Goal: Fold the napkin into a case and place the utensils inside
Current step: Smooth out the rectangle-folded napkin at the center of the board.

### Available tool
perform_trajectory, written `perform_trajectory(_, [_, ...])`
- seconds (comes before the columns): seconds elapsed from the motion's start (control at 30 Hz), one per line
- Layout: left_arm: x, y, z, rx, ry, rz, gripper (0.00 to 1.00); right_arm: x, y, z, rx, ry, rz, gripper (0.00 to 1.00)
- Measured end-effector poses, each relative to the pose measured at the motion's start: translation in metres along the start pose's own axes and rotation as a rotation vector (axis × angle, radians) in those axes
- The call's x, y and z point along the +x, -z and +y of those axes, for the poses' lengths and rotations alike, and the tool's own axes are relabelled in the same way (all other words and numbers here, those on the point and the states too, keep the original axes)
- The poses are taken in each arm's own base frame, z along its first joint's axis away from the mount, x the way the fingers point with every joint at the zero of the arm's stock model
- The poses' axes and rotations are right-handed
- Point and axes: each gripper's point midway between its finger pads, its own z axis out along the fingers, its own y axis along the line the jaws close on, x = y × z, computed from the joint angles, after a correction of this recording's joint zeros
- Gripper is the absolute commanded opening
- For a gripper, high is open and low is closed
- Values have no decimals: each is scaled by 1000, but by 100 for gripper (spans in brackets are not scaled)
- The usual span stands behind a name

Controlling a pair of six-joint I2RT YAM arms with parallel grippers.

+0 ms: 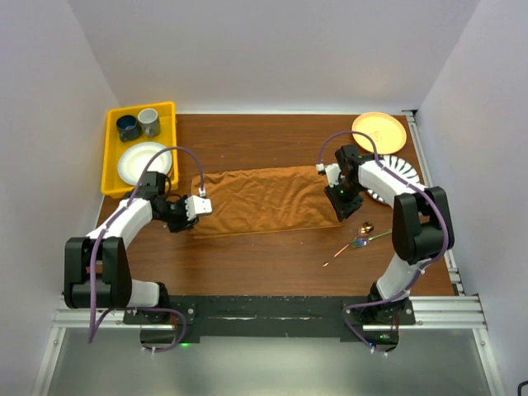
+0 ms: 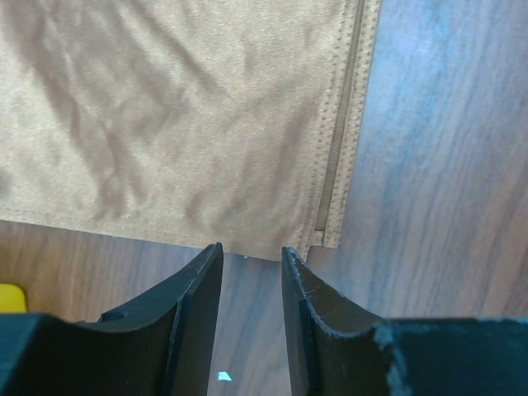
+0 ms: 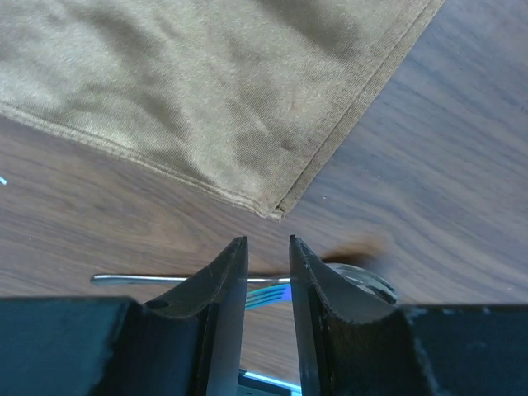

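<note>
Left claw (image 2: 252, 250), right claw (image 3: 268, 242): slightly parted, empty, poised at opposite corners of the napkin (image 1: 264, 200), likely for the next fold. Utensils (image 1: 359, 242) lie aside.

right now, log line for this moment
napkin: flat strip | left gripper: open, empty, left end | right gripper: open, empty, right corner | utensils: loose on table

The left arm (image 1: 132, 216) and right arm (image 1: 388, 177) wear white shells over black joints and black bases, and a thin purple cable (image 1: 177, 149) loops along each. The left gripper (image 2: 252, 249) and right gripper (image 3: 266, 241) have matte black, tapering fingers (image 2: 198, 305), with one edge chipped.
</note>
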Motion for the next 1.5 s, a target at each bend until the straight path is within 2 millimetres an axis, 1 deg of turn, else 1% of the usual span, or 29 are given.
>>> perform_trajectory(0.27, [0, 1, 2, -10, -5, 4, 41, -2, -24, -4, -8, -61, 28, 31])
perform_trajectory(0.37, [0, 1, 2, -11, -5, 4, 41, -2, -28, -5, -9, -70, 32, 30])
perform_trajectory(0.4, [0, 1, 2, -11, -5, 4, 41, -2, -29, -5, -9, -72, 32, 29])
perform_trajectory(0.43, [0, 1, 3, -11, -6, 4, 41, -2, -29, -5, -8, -73, 31, 26])
perform_trajectory(0.5, [0, 1, 3, -12, -6, 5, 41, -2, -29, -5, -10, -76, 30, 22])
perform_trajectory(0.63, [1, 1, 3, -14, -7, 10, 41, -3, -29, -3, -19, -85, 28, 18])
perform_trajectory(0.8, [2, 1, 3, -15, -7, 12, 41, -3, -29, -2, -27, -90, 28, 20])
perform_trajectory(0.83, [1, 1, 3, -15, -6, 11, 42, -2, -29, -2, -28, -90, 29, 31])
perform_trajectory(0.87, [1, 1, 4, -15, -7, 11, 42, -2, -29, -2, -27, -91, 28, 36])
perform_trajectory(0.9, [1, 1, 4, -16, -7, 11, 42, -2, -28, -2, -27, -92, 28, 39])
perform_trajectory(1.0, [1, 1, 4, -18, -8, 11, 42, -2, -28, -2, -24, -98, 29, 37])
perform_trajectory(1.13, [1, 1, 5, -19, -8, 11, 42, -2, -22, -4, -6, -98, 22, 31])
perform_trajectory(1.27, [1, 1, 5, -20, -2, 11, 42, -2, -15, -3, -4, -100, 10, 29])
perform_trajectory(1.5, [1, 1, 5, -20, -1, 11, 42, -1, -15, -2, -8, -108, 15, 28])
